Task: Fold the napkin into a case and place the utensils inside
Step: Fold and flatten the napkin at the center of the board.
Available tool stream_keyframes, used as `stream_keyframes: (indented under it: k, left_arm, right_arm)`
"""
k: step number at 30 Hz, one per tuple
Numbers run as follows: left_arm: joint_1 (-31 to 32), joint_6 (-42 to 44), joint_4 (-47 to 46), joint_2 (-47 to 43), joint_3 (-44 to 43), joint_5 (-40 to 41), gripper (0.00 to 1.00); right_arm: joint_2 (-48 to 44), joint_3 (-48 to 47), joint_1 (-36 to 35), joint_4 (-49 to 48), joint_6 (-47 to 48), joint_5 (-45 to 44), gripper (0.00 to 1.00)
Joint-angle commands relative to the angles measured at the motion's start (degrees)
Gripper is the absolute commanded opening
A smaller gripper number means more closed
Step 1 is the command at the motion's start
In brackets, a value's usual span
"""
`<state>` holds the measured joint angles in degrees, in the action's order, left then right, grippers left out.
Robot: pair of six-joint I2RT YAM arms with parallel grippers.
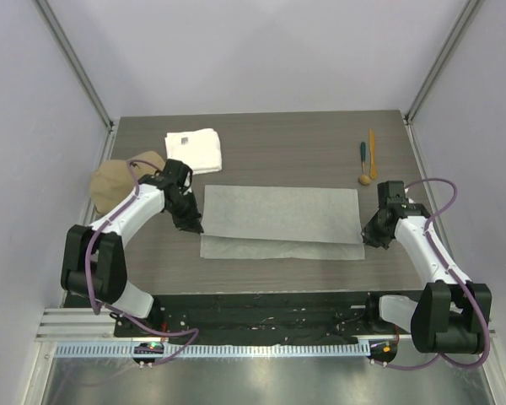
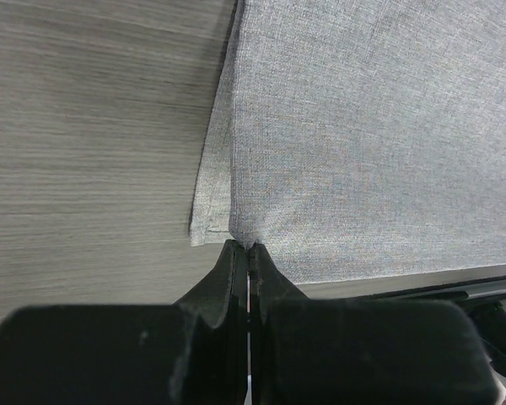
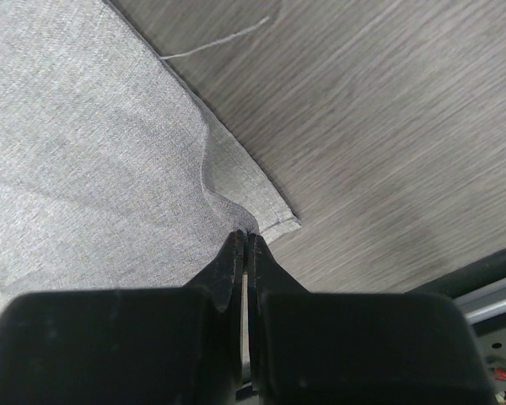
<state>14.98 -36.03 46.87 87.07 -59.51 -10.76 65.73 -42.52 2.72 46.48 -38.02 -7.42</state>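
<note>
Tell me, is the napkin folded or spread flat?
Folded once: the napkin lies in two layers, and the upper one leaves a strip of the lower one bare along the near edge.

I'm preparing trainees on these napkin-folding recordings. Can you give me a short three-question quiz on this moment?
1. True or false: the two slim utensils already lie on the thin light-grey cloth napkin.
2. What is the left gripper shut on? A) the thick white square towel B) a napkin corner C) the tan cap
3. Fill in: the right gripper pinches the napkin's near-____ corner.
Key: 1 false, they lie on the grey wood-grain table beyond it; 2 B; 3 right.
</note>
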Motion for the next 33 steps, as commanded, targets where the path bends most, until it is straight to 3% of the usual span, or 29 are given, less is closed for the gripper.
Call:
stream_keyframes:
  k: [1, 33]
  left_arm:
    - [-0.4, -0.5, 2.1, -1.1, 2.1, 1.6, 0.00]
    - [-0.3, -0.8, -0.8, -0.2, 7.1, 2.8, 0.00]
  right_arm:
    - [1.1, -0.6, 0.2, 3.4, -1.7, -5.0, 0.01]
    - [7.7, 4.3, 0.2, -0.4, -6.8, -7.9, 0.01]
